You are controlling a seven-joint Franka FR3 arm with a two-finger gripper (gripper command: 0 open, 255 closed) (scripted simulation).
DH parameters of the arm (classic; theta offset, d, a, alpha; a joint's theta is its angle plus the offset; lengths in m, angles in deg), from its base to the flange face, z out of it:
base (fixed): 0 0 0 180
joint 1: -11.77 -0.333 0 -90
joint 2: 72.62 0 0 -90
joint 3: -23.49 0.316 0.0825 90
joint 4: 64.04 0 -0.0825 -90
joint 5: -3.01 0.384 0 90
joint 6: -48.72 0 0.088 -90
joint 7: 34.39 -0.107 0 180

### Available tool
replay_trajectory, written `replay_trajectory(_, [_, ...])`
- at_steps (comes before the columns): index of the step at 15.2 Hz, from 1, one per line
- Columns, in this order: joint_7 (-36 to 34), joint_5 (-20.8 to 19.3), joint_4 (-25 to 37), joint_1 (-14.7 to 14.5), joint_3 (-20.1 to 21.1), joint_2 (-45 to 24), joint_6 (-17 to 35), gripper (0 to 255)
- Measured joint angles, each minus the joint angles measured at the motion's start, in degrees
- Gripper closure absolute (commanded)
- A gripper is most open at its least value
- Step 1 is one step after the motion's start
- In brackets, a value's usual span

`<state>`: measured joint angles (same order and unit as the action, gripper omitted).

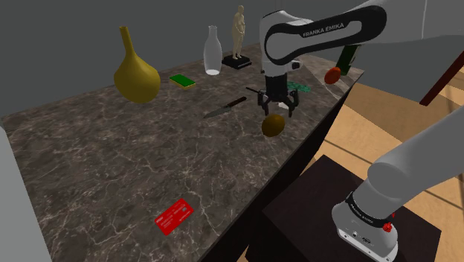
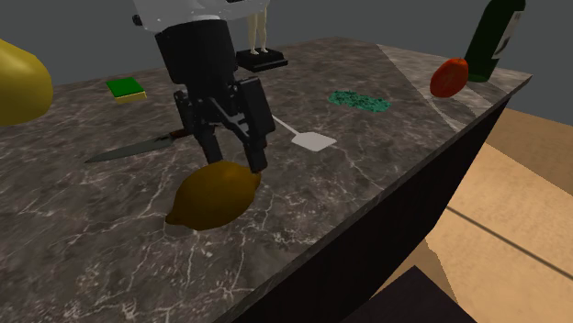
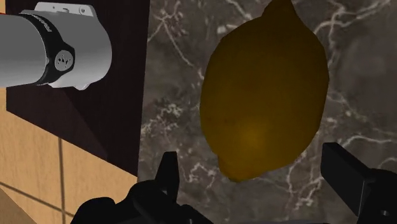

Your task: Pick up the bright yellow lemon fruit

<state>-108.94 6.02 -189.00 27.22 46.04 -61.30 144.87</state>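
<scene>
With the open, empty hand (image 2: 237, 154) just over the lemon (image 2: 213, 194), lower straight so the fingers (image 3: 347, 170) straddle its middle before closing.

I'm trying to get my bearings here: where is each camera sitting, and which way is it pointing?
Shoulder view: beside the stand, looking down over the veined counter; the arm shows.
Second exterior view: low over the counter, close on the lemon; the gripper shows.
Wrist view: on the hand, looking down past open fingers.
All three share the lemon.
</scene>
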Motion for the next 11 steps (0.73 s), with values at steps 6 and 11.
replay_trajectory(6, [-0.8,-0.2,-2.8,0.0,0.3,-1.3,4.0,255])
replay_trajectory(11, [-0.8,-0.3,-3.0,0.0,0.3,-1.5,4.3,255])
